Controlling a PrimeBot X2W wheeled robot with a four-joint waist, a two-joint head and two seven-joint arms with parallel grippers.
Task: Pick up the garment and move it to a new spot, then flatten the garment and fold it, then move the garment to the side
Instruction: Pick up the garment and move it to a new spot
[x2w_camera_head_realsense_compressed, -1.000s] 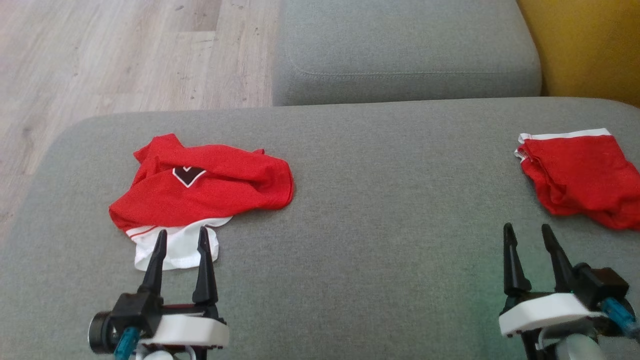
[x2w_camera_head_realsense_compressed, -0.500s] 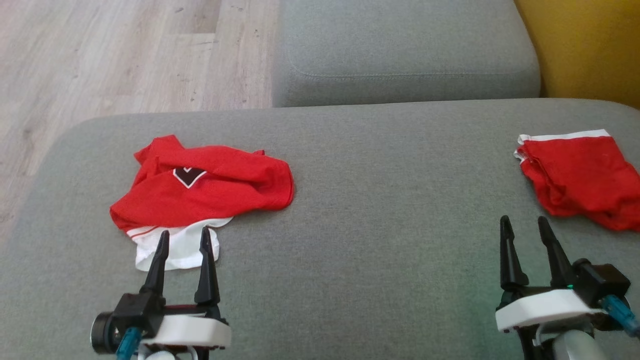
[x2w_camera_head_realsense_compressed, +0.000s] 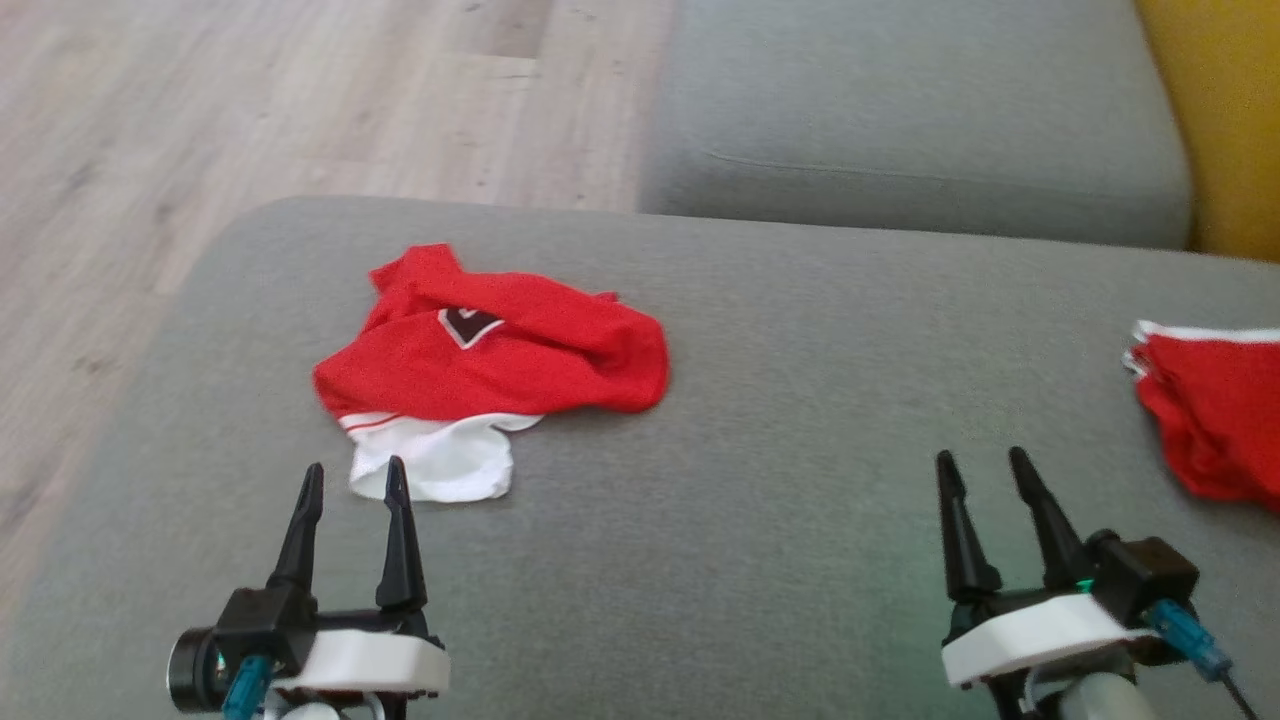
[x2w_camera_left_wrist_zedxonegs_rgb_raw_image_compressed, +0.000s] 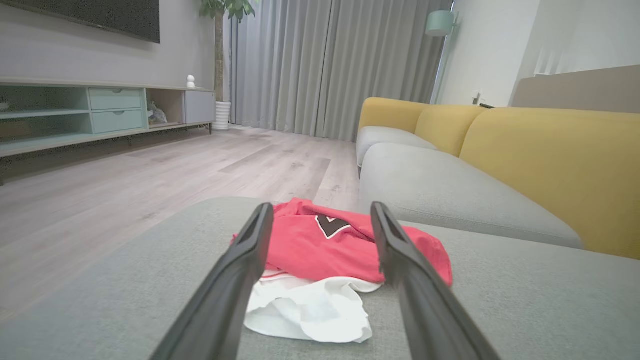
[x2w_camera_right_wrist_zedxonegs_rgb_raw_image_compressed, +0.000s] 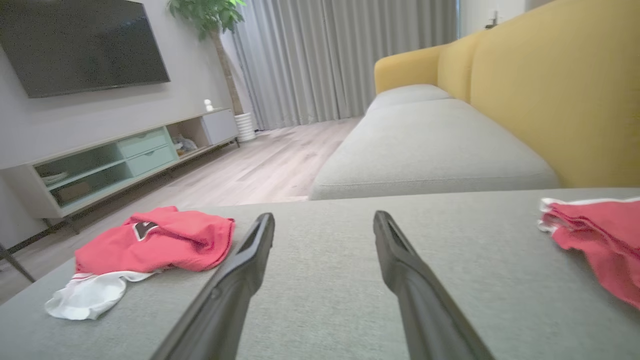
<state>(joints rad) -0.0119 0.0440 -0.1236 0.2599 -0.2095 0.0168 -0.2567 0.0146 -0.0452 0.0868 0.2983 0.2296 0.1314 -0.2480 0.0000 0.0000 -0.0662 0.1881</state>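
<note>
A crumpled red garment with a black-and-white badge and a white part turned out at its near edge lies on the left of the grey cushion. My left gripper is open just short of that white part, with its inner finger overlapping the hem. In the left wrist view the garment lies straight ahead between the fingers of the left gripper. My right gripper is open over bare cushion. The right wrist view has the garment far to the left of the open right gripper.
A second red garment with white trim lies at the cushion's right edge, also in the right wrist view. A grey sofa seat with a yellow backrest stands behind. Wooden floor lies beyond the cushion's left and far edges.
The head camera has turned, so the whole picture has shifted to the right. Both grippers stay open, and the left one now points a little left of the garment's white part.
</note>
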